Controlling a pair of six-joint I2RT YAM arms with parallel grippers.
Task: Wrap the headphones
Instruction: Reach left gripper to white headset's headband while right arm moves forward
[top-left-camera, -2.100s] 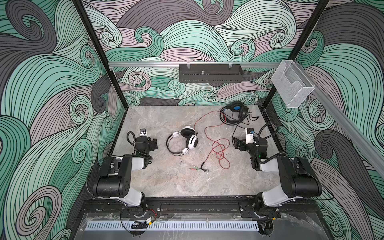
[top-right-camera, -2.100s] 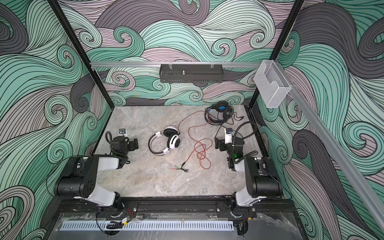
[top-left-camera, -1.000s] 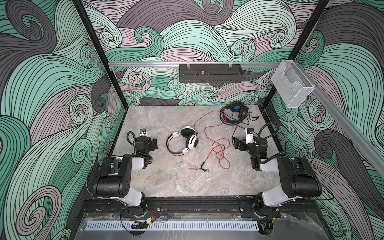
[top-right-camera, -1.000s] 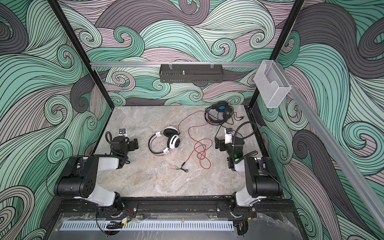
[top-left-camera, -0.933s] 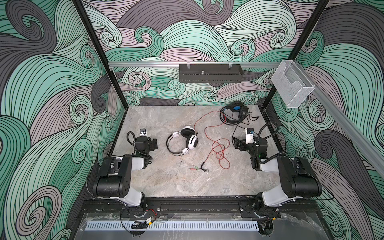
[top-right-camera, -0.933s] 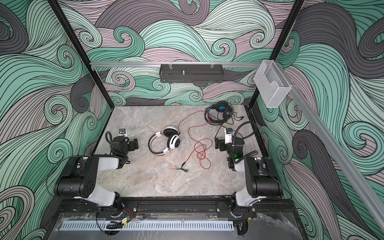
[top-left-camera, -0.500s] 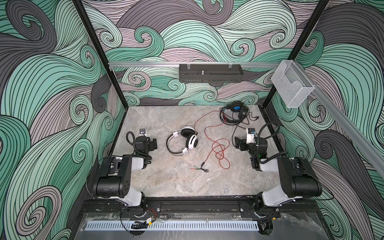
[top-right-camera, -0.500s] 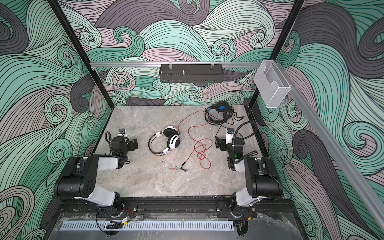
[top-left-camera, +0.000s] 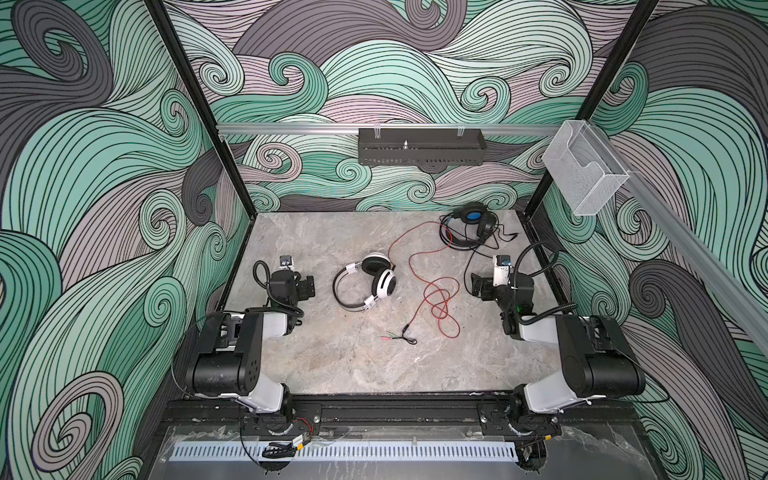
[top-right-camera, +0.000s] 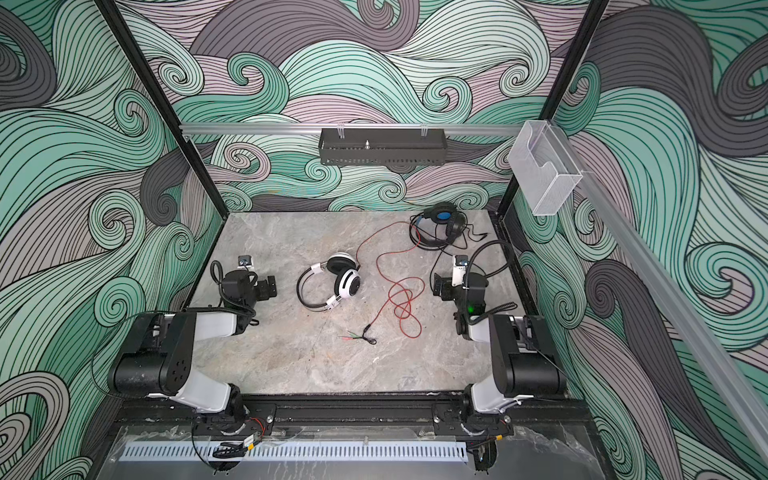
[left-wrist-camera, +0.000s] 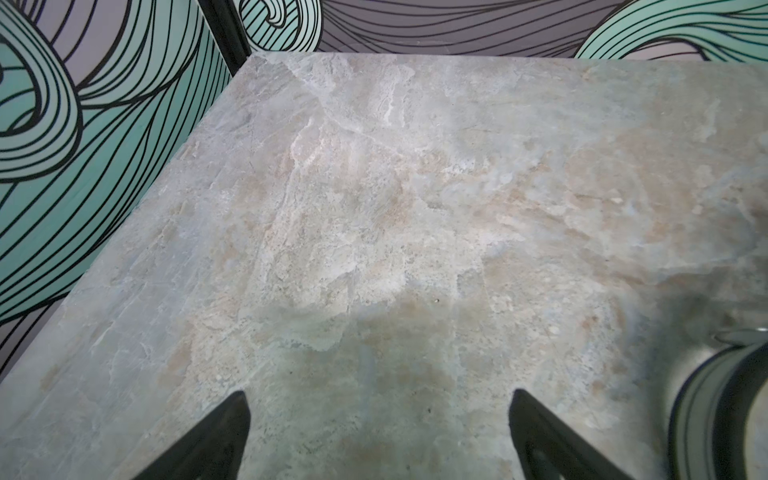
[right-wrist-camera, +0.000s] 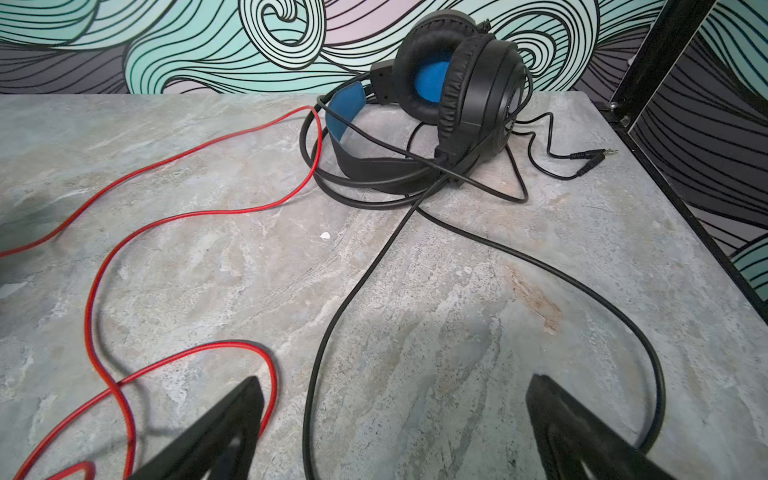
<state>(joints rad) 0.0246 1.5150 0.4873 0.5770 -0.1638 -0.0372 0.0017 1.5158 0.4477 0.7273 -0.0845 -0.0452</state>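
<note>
among wrist views, right alone: black headphones (right-wrist-camera: 451, 89)

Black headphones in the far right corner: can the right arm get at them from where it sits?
Probably yes. The right gripper is open and faces the black headphones, with only their loose black cord lying on the table between. Nothing stands in the way.

Overhead stereo pair, wrist cameras near table (left-wrist-camera: 374, 166)
</note>
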